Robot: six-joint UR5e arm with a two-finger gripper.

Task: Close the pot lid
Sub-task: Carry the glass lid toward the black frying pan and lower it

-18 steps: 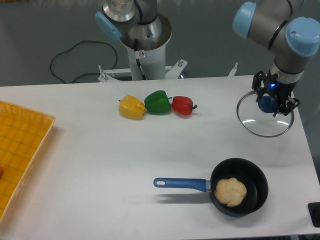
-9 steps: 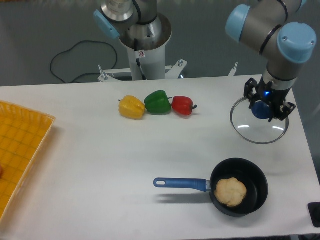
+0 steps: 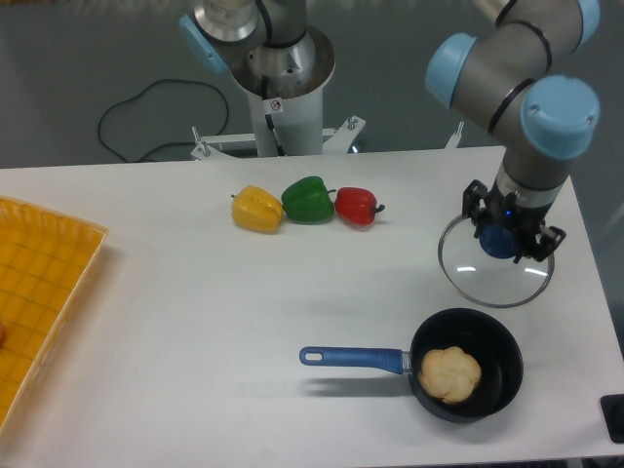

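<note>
Black pot [image 3: 466, 365] at near edge of table [image 3: 195, 322], blue handle pointing left, uncovered; pale round food item [image 3: 449, 373] inside. Just behind it, gripper [image 3: 507, 238] pinched on blue knob of glass lid [image 3: 492, 261], lid held above table, beside pot, not over it. Yellow tray [image 3: 34, 292] at left. Far: yellow [image 3: 256, 209], green [image 3: 308, 199], red [image 3: 356, 206] peppers in a row.

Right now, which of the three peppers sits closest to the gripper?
The red pepper, at the right end of the row, is closest to the gripper holding the lid. The green pepper sits mid-row and the yellow pepper farthest.
</note>
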